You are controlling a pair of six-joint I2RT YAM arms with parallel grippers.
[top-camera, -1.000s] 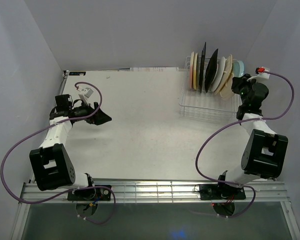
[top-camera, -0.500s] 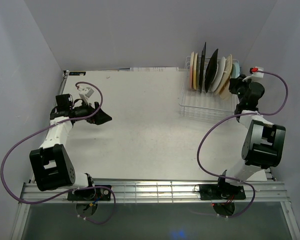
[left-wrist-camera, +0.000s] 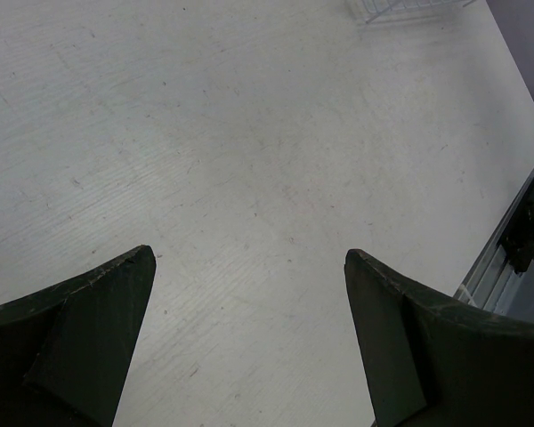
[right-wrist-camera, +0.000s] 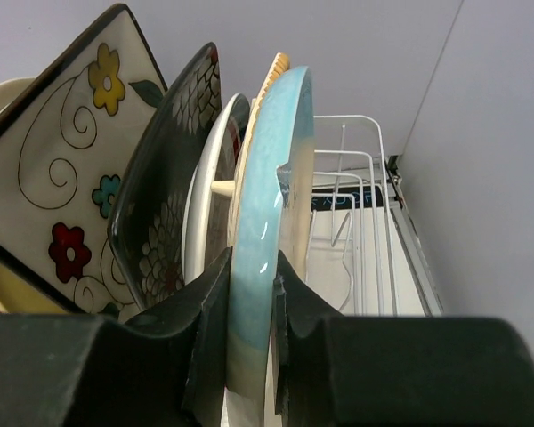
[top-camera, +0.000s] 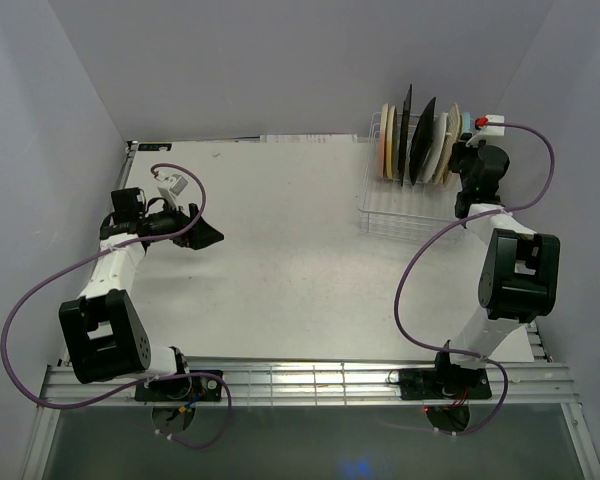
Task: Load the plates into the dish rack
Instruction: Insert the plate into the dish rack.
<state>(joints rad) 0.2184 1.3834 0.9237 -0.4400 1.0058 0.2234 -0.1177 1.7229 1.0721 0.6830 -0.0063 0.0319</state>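
A pale grey worktop [top-camera: 280,250] sits boxed in by plain white walls [top-camera: 280,60]. The white wire dish rack [top-camera: 400,215] stands at its far right corner. The plates [top-camera: 420,145] stand on edge in a tight row at the rack's far end, while its near part shows only bare wire.

At the right end of that row is the blue-cream plate [right-wrist-camera: 258,205], upright. The right end effector [right-wrist-camera: 249,285] pinches its rim, one dark finger [right-wrist-camera: 205,329] on each face. Just to the left, packed close, are a ribbed orange edge [right-wrist-camera: 273,69], a round white plate [right-wrist-camera: 209,205], the black floral plate [right-wrist-camera: 165,196] and the cream floral plate [right-wrist-camera: 62,169]. The rack's upright wires [right-wrist-camera: 356,205] rise to the right of the held plate.

Well apart, over the left side of the worktop, the left end effector [left-wrist-camera: 249,267] hangs with its jaws spread wide, only bare surface between them.
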